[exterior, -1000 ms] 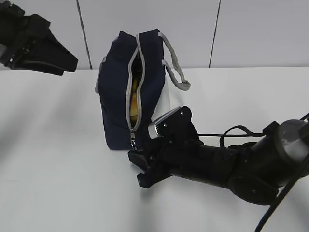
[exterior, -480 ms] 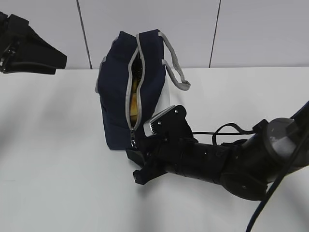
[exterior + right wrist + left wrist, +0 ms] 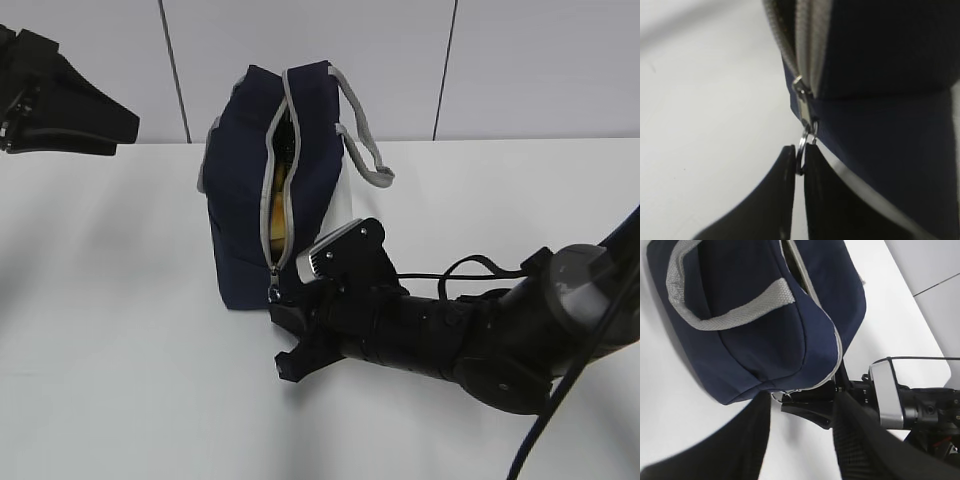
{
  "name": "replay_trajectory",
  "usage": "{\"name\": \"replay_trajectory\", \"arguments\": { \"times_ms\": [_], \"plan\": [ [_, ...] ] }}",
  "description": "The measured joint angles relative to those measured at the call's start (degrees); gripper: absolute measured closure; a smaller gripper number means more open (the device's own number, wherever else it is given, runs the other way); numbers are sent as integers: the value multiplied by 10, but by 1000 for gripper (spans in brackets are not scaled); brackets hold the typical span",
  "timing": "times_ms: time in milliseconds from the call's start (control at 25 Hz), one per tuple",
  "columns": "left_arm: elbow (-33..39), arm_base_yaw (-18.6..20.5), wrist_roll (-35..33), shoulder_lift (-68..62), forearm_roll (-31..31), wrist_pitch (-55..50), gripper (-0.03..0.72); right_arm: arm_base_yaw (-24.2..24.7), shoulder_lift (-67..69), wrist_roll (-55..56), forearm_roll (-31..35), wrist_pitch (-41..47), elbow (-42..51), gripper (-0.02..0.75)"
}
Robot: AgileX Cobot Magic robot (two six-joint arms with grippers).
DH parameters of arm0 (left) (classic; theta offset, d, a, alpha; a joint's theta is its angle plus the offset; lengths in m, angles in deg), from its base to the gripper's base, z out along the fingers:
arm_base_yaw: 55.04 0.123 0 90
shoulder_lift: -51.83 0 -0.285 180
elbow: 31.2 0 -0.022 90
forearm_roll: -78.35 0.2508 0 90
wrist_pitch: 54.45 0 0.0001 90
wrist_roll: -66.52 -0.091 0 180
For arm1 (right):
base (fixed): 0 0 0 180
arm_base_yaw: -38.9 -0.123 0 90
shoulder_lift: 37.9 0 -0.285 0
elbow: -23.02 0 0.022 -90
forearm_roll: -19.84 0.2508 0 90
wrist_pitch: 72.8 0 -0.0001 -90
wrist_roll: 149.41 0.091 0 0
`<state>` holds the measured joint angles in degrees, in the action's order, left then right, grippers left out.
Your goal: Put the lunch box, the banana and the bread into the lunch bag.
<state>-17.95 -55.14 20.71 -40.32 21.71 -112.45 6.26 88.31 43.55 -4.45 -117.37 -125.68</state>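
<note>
Reaching low across the desk (image 3: 120,330) from the right, the right arm lies nearly flat, its hand (image 3: 799,167) pinched shut on the zipper ring (image 3: 804,146) at the foot of the lunch bag (image 3: 245,200). The bag stands upright mid-desk, its zipper parted (something yellow shows inside). The left hand (image 3: 800,440) hovers beside the bag, fingers (image 3: 752,440) partly spread, holding nothing.
</note>
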Motion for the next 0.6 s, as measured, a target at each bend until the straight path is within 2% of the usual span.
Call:
{"name": "replay_trajectory", "arguments": {
  "times_ms": [600],
  "plan": [
    [0,0,0,0,-23,-32,380,0,3,0,0,-2,-2,709]
  ]
}}
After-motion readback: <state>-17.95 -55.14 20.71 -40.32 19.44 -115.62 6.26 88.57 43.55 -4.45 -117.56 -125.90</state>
